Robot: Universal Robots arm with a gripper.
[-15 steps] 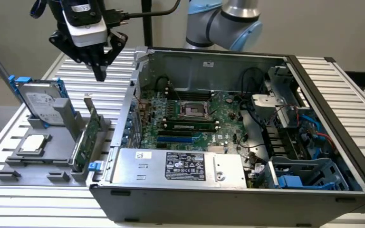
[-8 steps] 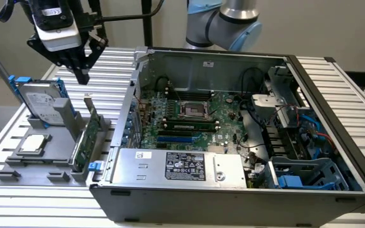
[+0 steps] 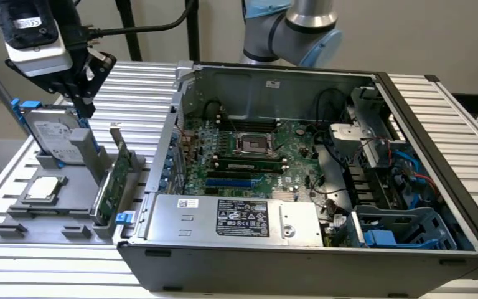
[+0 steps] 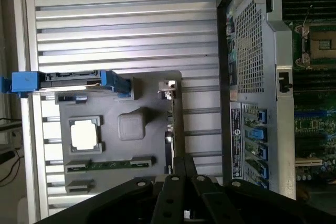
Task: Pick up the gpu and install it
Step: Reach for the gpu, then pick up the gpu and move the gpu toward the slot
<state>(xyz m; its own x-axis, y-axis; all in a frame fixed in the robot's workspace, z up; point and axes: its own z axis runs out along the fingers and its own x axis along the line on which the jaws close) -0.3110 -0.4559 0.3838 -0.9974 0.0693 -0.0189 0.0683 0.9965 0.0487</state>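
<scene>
The gpu [image 3: 116,180] stands on its long edge in a slot of the grey holder [image 3: 23,218], its green board facing the case and its silver bracket at the far end. In the wrist view the gpu [image 4: 170,124] looks like a thin dark strip, with the bracket tab toward the hard drive's end of the holder. My gripper [image 3: 84,107] hangs above the holder's far end, near the hard drive, well above the card. Its fingers [image 4: 179,167] are pressed together with nothing between them, roughly in line with the card's edge.
A silver hard drive [image 3: 52,134] with blue rails stands at the holder's far end, and a square CPU [image 3: 42,189] lies flat in it. The open computer case [image 3: 438,187] with its motherboard [image 3: 256,156] sits at the exterior view's right. All rest on a slatted metal table [image 3: 131,87].
</scene>
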